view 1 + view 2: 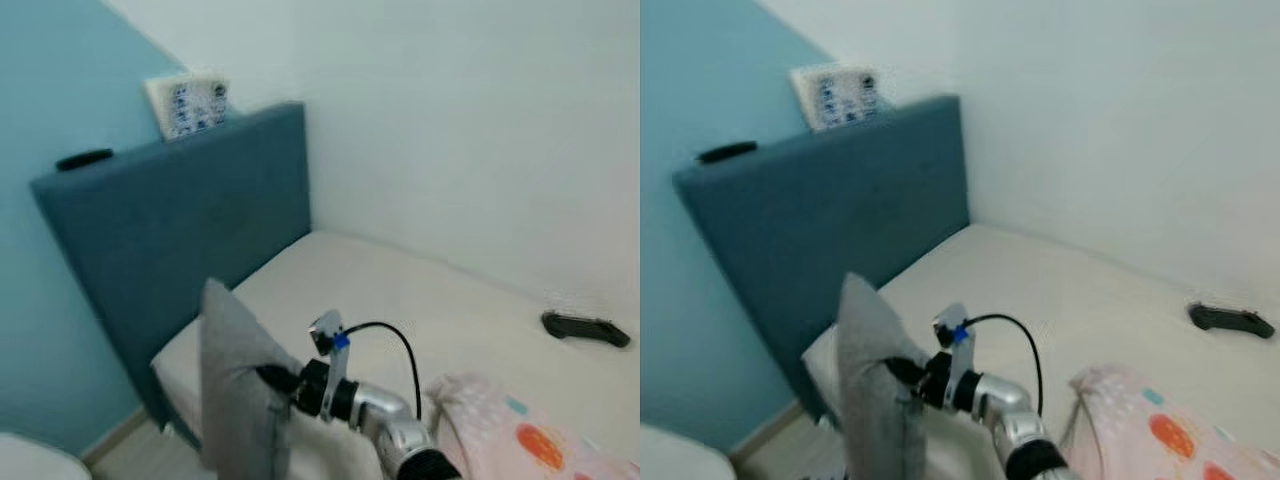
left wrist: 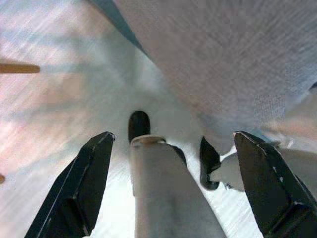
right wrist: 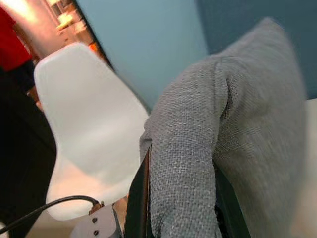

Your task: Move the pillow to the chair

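A grey fabric pillow (image 1: pixel 235 385) is held upright in the air beside the bed's near corner. My right gripper (image 1: pixel 272 378) reaches left across the bed and is shut on the pillow's edge. In the right wrist view the pillow (image 3: pixel 228 144) is pinched between the two black fingers (image 3: pixel 138 198). Behind it stands the white chair (image 3: pixel 84 134), whose rim also shows at the lower left (image 1: pixel 30 458). In the left wrist view my left gripper (image 2: pixel 173 188) hangs open over the blurred floor, holding nothing.
A blue headboard (image 1: pixel 190 230) stands against the light blue wall, with a patterned box (image 1: pixel 188 102) and a small black object (image 1: pixel 84 158) on top. The cream mattress (image 1: pixel 420 300) carries a black device (image 1: pixel 585 328) and a pink patterned blanket (image 1: pixel 520 430).
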Robot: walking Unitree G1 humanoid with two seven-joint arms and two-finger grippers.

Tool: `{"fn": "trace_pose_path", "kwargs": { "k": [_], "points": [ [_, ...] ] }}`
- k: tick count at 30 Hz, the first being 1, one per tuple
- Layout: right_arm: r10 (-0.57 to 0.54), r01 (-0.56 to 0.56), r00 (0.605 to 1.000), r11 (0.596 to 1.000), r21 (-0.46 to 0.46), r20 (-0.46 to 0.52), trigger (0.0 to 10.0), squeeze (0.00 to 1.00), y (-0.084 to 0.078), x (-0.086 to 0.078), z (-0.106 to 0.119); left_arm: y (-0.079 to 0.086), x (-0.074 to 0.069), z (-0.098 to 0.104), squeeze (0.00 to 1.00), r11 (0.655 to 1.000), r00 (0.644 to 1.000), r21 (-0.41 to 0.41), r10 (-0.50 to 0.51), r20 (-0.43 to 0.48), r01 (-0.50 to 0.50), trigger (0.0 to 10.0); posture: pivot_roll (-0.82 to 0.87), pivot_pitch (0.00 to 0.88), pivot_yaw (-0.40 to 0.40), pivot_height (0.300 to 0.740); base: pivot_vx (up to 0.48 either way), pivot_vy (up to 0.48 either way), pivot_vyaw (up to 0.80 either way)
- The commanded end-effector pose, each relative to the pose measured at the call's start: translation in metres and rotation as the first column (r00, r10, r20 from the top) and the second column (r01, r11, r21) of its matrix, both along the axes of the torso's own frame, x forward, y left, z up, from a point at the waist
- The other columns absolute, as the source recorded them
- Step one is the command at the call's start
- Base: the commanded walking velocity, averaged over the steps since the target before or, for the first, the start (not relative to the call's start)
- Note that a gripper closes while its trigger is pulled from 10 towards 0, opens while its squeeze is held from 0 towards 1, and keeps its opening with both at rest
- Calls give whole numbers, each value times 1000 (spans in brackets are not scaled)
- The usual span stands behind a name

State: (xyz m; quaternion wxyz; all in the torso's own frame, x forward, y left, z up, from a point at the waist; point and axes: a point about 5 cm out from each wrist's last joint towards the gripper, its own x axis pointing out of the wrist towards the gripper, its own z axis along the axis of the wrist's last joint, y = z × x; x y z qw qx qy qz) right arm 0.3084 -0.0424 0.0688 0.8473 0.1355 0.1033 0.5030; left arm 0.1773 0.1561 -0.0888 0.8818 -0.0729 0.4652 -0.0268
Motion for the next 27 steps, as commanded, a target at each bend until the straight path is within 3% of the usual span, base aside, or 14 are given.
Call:
{"fn": "trace_pose_path", "kwargs": {
  "k": [1,3,6,23,27],
  "points": [
    [31,-32,999,999,24,43,0,0,12,1,10,5,-3,-1,0,1000,1000,18,0,-13,1,10000,-73,0,6,740,0,0,800],
    [22,-21,1000,999,-46,10,0,0,8,-3,-3,4,-2,-1,0,1000,1000,18,-4,-11,4,10000,-73,0,5,740,0,0,800],
    [16,-16,1000,997,-76,-9,0,0,4,-5,-10,3,-1,-1,0,1000,1000,17,-6,-9,6,10000,-74,1,5,740,0,0,800],
    [-28,24,999,994,-108,-44,0,0,-2,-10,-21,3,-3,-1,0,1000,1000,18,-24,-14,24,10000,-83,10,16,740,0,0,800],
    [-94,79,992,983,-165,-80,0,0,-11,-12,-33,4,-3,-1,0,999,1000,21,-27,-13,27,10000,-81,10,18,740,0,0,800]
  ]
}}
